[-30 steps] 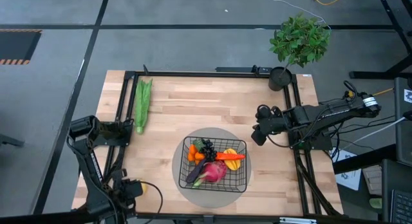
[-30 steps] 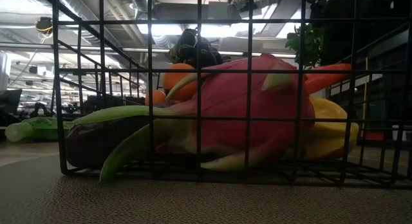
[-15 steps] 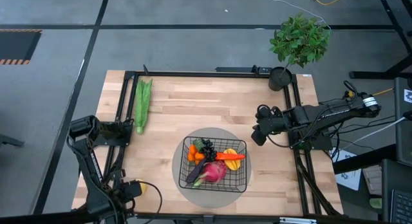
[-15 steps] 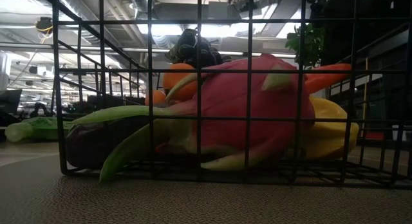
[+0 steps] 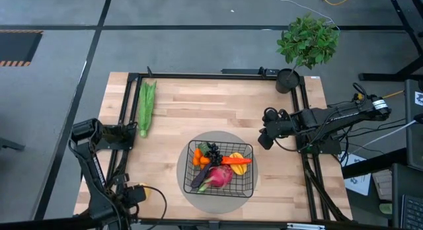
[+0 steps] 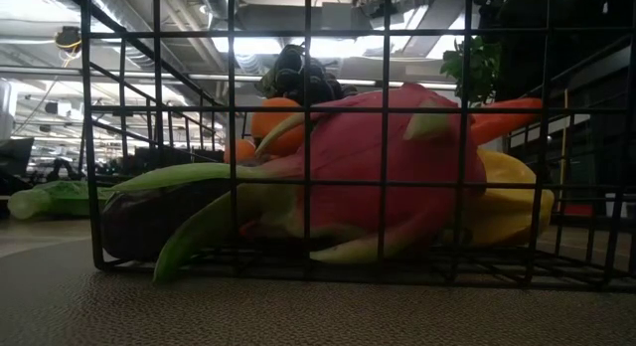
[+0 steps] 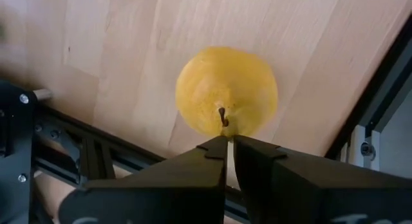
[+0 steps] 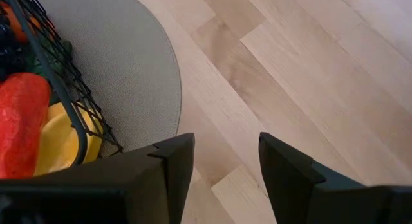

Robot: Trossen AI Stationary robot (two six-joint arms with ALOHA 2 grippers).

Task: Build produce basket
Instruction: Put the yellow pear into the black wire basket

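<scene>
While the high view takes in the whole table [image 5: 198,104], only the left wrist view shows the yellow fruit [image 7: 226,91] properly: round, stem toward the camera, lying on the wood by the table's black frame, just beyond the tips of the left gripper [image 7: 230,143]; those fingers [image 7: 209,153] are pressed almost together with a hairline gap, holding nothing, the fruit's stem in line with that gap; whether the tips touch the skin I cannot tell. From above, that gripper [image 5: 139,193] sits at the table's near-left corner, well left of the basket [image 5: 190,174], and the fruit is only a yellow sliver beside it.

Far to the basket's left and toward the back edge lies the long green husk [image 5: 146,106], alone on the wood.

Set on a round grey mat [image 5: 182,190], the basket holds the orange clusters [image 5: 201,157], dark grapes [image 5: 212,151], purple eggplant [image 5: 200,179], pink dragon fruit [image 5: 221,174], carrot [image 5: 236,160] and yellow mango [image 5: 236,168]; the low view, pressed against the mesh [image 6: 231,137], shows what the top view hides: the dragon fruit [image 6: 378,167] fills the front, the grapes [image 6: 298,73] ride on top.

Right of the basket hovers the right gripper [image 5: 266,139]; its wrist view shows its fingers [image 8: 164,166] parted over bare wood beside the mat [image 8: 129,89], empty.

No readable writing anywhere.
</scene>
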